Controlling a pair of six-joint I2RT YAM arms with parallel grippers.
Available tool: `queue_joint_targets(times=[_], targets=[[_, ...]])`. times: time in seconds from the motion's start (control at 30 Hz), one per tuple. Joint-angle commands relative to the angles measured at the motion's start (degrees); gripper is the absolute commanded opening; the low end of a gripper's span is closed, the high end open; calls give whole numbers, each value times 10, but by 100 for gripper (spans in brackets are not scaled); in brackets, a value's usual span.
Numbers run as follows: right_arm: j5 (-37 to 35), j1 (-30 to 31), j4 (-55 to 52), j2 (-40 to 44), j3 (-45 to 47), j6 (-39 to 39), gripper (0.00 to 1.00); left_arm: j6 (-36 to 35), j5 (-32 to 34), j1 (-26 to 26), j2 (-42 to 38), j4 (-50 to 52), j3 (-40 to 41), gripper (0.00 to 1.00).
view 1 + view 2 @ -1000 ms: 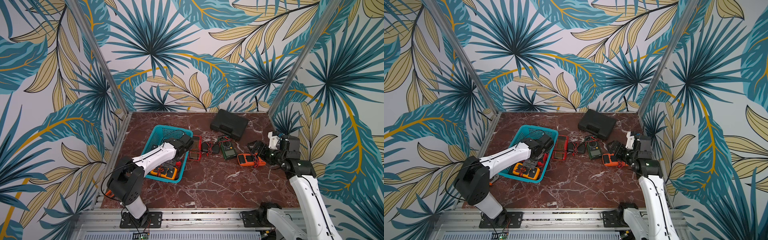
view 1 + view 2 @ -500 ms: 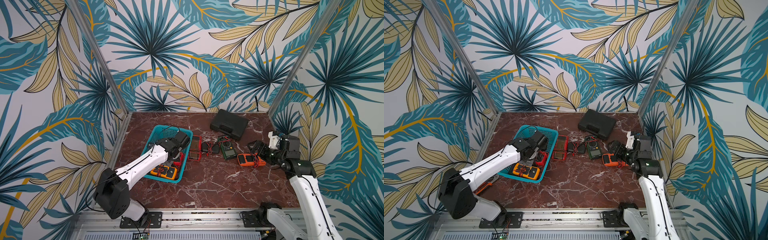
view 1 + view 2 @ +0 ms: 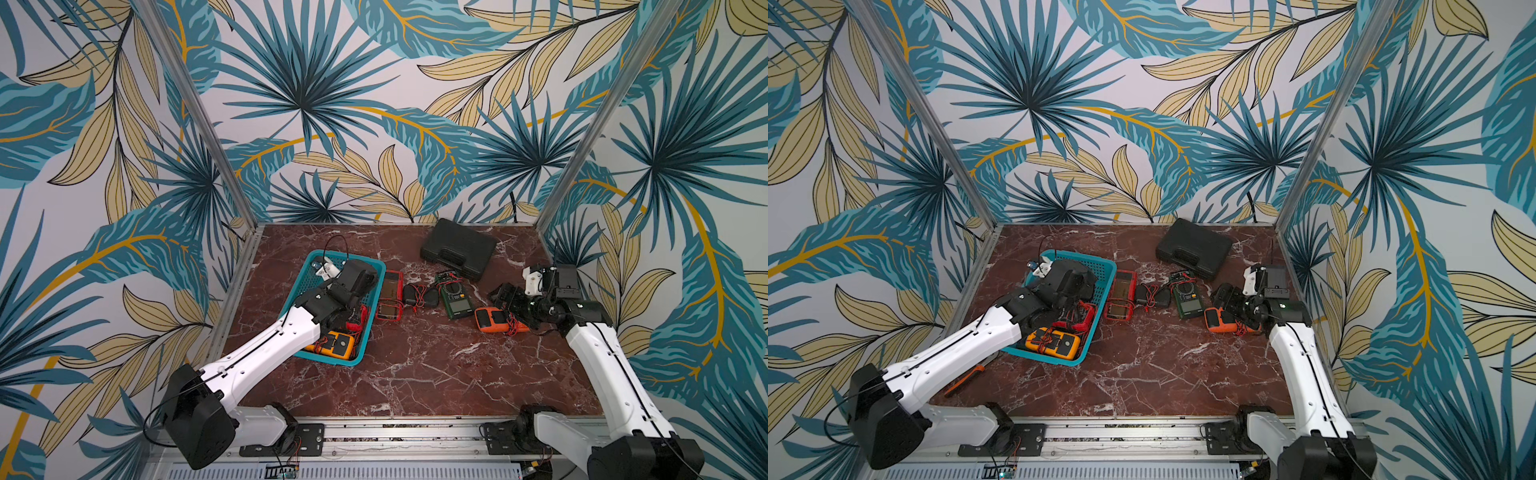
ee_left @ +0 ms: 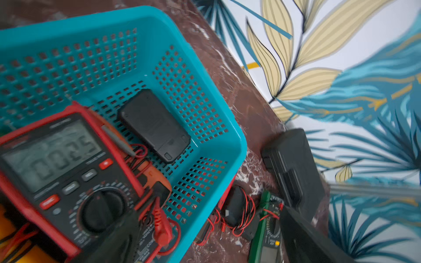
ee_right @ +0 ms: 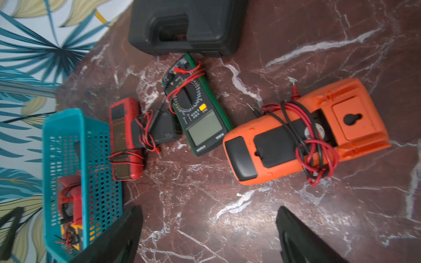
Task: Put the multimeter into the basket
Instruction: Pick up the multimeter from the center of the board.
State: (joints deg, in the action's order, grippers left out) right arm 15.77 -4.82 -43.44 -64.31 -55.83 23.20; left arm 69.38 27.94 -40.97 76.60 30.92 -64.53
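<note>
The teal basket (image 3: 370, 266) stands at the left of the marble table. It holds a yellow multimeter (image 3: 332, 345), a red multimeter (image 4: 57, 170) with a lit display and a small black device (image 4: 155, 125). My left gripper (image 3: 368, 282) hovers open over the basket's right wall (image 4: 209, 239), holding nothing. On the table lie a red multimeter (image 3: 390, 295), a green multimeter (image 3: 455, 295) and an orange multimeter (image 3: 496, 321), face down and wrapped in leads. My right gripper (image 3: 509, 300) hangs open beside the orange multimeter (image 5: 303, 132), its jaws wide over bare marble (image 5: 209, 236).
A black hard case (image 3: 459, 247) sits at the back, close to the green multimeter. Two small black units (image 3: 419, 295) with red leads lie between the red and green meters. An orange-handled tool (image 3: 963, 380) lies near the front left edge. Patterned walls close in three sides.
My left arm's elbow has swung out to the front left while its gripper stayed over the basket, shifting slightly back. The right arm has moved too, its gripper shifting slightly left.
</note>
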Motion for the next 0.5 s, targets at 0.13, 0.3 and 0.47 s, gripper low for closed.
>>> queue_joint_targets(times=[0.13,0.3,0.47], targets=[[-147,-1,-31,-97,-56,-39,92,-253,-61,-55,47,-97,-36,100],[-214,-27,-49,-195,-142,-33,92,-342,-164,-60,51,-185,-6,100],[-211,-65,-58,-310,-225,-34,93,-382,-227,-60,60,-255,23,100]])
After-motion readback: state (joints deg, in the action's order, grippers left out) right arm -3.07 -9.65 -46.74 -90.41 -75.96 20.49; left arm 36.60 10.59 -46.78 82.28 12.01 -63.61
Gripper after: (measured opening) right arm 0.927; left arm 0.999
